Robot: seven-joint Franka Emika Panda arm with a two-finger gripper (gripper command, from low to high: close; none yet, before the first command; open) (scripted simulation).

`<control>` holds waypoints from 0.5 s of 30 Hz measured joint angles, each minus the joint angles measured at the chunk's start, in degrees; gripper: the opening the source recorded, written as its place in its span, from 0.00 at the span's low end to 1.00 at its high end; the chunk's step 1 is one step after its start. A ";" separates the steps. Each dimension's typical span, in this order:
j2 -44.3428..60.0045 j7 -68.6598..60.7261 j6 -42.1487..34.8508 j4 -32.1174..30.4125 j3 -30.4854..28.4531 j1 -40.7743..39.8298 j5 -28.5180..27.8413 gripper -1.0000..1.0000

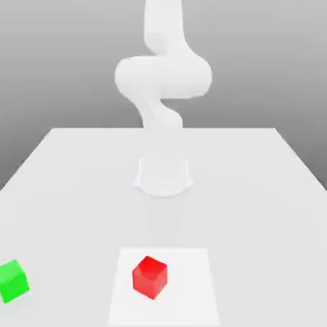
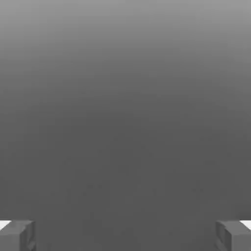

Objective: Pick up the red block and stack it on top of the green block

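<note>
1. Red smooth-faced cube lies on the square white patch of the wide pale table, whose near edge is cut off.
2. White jointed robot arm runs out of the exterior view's top; its base blends into the tabletop.
3. Grey two-finger gripper, partly cropped, has its fingers wide apart; the red cube lies outside them, direction unclear.
4. Bright-green smooth cube is clipped by the exterior view's left edge.

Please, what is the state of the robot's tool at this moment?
Tool: open, its two fingers wide apart, holding nothing.
</note>
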 joint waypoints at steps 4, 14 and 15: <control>8.27 -9.02 4.35 -3.69 -2.56 2.16 -1.86 0.50; 28.20 -33.50 14.88 -12.57 -9.10 6.50 -2.43 0.50; 30.21 -36.27 15.94 -13.46 -9.61 6.82 -2.04 0.50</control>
